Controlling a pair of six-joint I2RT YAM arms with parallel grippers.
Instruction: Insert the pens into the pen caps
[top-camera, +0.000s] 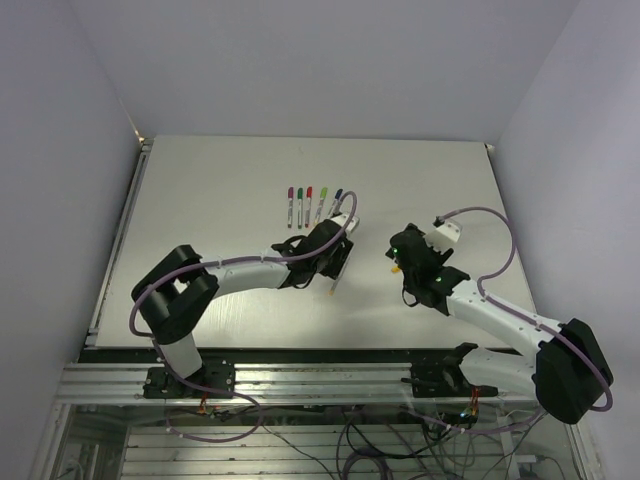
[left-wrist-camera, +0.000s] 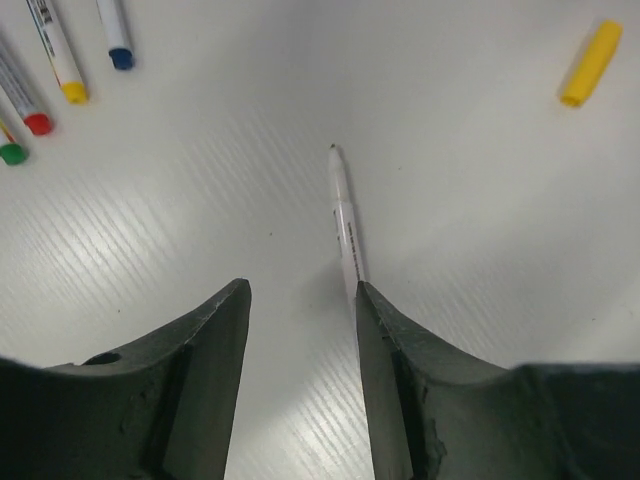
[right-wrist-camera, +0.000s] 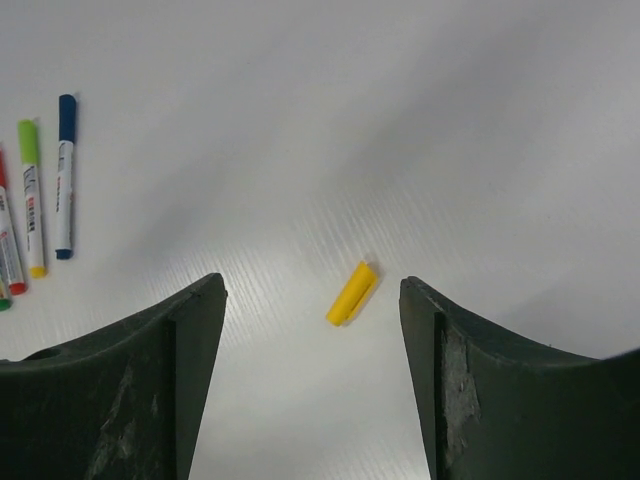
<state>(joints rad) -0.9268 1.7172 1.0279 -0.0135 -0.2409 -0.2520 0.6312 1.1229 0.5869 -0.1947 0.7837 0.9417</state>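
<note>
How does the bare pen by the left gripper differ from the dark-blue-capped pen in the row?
The bare pen has no cap, its fine tip exposed; the dark-blue-capped pen wears its cap. The bare pen lies alone, its rear end hidden behind one open jaw of the left gripper; the dark-blue-capped pen lies in a row with other pens. Both have thin white printed barrels and lie flat on the table.

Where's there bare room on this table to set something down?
Bare: the table left of the capped pens, out to its edge; also the far strip beyond them. Crowded: the middle, where the uncapped pen and yellow cap lie by the left gripper and right gripper.
</note>
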